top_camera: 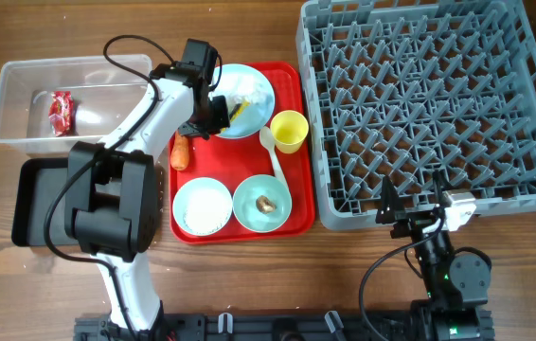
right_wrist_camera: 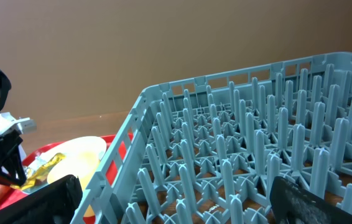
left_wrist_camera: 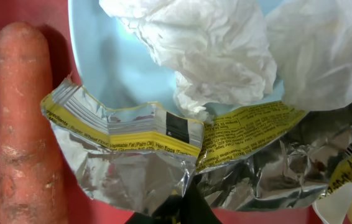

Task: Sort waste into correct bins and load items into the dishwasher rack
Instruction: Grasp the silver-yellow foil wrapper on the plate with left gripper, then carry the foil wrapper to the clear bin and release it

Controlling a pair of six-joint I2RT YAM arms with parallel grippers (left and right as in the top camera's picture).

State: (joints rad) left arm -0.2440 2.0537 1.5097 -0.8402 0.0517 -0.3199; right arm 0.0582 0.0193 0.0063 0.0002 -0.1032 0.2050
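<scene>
Overhead view is showing the left gripper [top_camera: 213, 114] reaching over the pale-blue plate [top_camera: 249, 90] on the red tray [top_camera: 240, 161]. Its jaws are seemingly pinching the lower edge of the yellow wrapper [left_wrist_camera: 132, 155], which is lying half on the plate, touching the crumpled tissue [left_wrist_camera: 207, 43], near the carrot [left_wrist_camera: 20, 124]. Lifting slowly and straight up is looking wise, so the tissue is staying behind. The clear bin [top_camera: 22, 95], holding a red wrapper [top_camera: 62, 112], is the likely destination. The right gripper [right_wrist_camera: 173, 186] is hovering beside the rack [top_camera: 419, 95] over the desk [top_camera: 249, 284], jaws spread apart.
</scene>
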